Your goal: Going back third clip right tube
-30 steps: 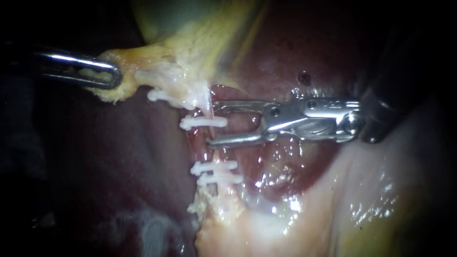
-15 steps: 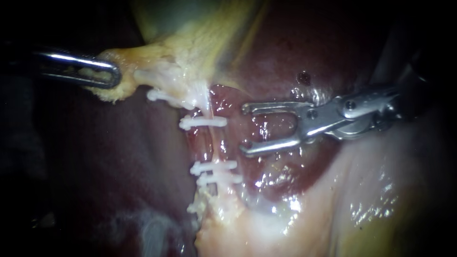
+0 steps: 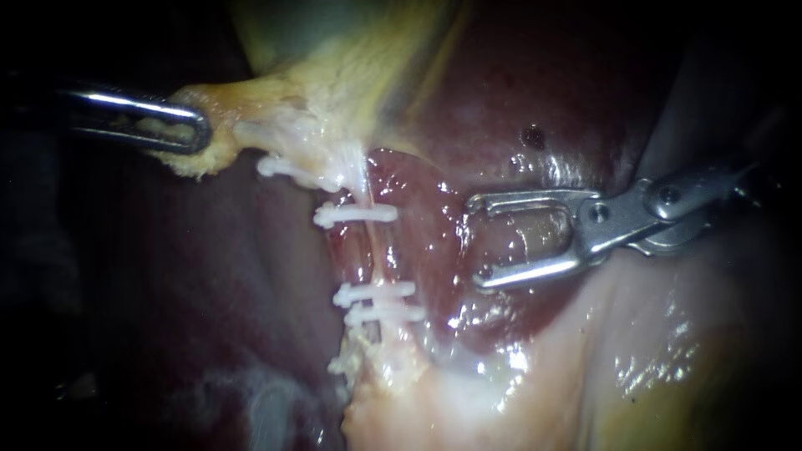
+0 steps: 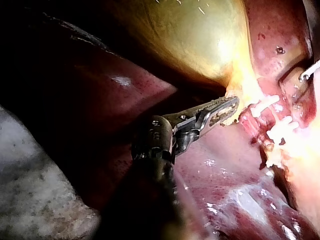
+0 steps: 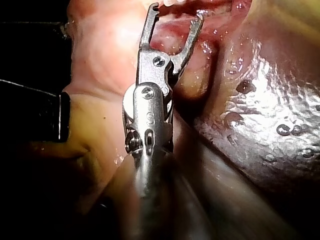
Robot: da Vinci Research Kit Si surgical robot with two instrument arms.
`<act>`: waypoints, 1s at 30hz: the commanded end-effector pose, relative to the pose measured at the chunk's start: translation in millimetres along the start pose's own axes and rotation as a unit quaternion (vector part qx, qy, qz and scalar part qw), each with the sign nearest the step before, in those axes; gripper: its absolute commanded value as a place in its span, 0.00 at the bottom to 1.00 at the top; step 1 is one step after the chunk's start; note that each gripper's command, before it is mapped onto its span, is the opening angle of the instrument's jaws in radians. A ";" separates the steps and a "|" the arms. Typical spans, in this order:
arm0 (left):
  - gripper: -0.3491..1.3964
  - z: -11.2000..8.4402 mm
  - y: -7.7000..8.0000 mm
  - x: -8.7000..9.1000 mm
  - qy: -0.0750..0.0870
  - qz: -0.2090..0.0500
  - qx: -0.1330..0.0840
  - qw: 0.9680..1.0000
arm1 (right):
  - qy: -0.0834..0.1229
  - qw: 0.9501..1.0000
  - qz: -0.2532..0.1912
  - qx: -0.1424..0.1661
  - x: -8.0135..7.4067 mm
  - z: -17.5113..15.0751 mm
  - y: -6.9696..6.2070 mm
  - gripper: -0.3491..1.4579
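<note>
The right instrument [image 3: 476, 242] comes in from the right over wet red tissue. Its slim silver pincer is spread wide, the 2 jaws forming an open fork with nothing gripped between them. The right wrist view shows the same of the right instrument [image 5: 176, 12]: a clear gap between the jaw tips, with only glistening red tissue beyond.

The thin pale pink tube [image 3: 372, 250] runs down the middle of the dissected bed, well apart from that pincer's tips. 3 small white plastic clips cross it: the upper white clip [image 3: 355, 215] sits alone, and the lower pair of white clips [image 3: 378, 302] lies close together further down, near the pale, shiny tissue [image 3: 668, 334] along the bed's lower edge. I cannot tell from the endoscope view whether this is the right tube. A 4th white clip [image 3: 284, 167] lies up and to the left, just under the yellow tissue.

The left instrument [image 3: 188, 129] enters from the left. Its narrow pincer is clamped on the yellowish fringe of tissue [image 3: 238, 108] at the neck of the yellow-green gallbladder [image 3: 334, 50]. In the left wrist view the left instrument [image 4: 227, 107] grips that fringe from 2 sides, with the gallbladder [image 4: 200, 35] bulging above and the dark red liver [image 4: 215, 165] beneath.
</note>
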 end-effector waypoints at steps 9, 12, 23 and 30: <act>0.00 0.5 -0.3 0.0 0.001 0.000 0.001 1.000 | 0.000 1.000 0.001 -0.005 0.0 0.0 -0.1 0.47; 0.00 1.0 -0.5 0.0 0.001 0.001 0.002 1.000 | 0.000 1.000 0.000 -0.005 0.0 0.0 -0.1 0.47; 0.00 3.8 -1.4 -0.9 0.009 0.010 0.008 1.000 | 0.000 1.000 0.001 -0.005 0.1 0.0 -0.2 0.47; 0.00 5.5 -1.5 -1.3 0.006 0.014 0.005 1.000 | 0.000 1.000 0.001 -0.005 0.1 0.0 -0.2 0.47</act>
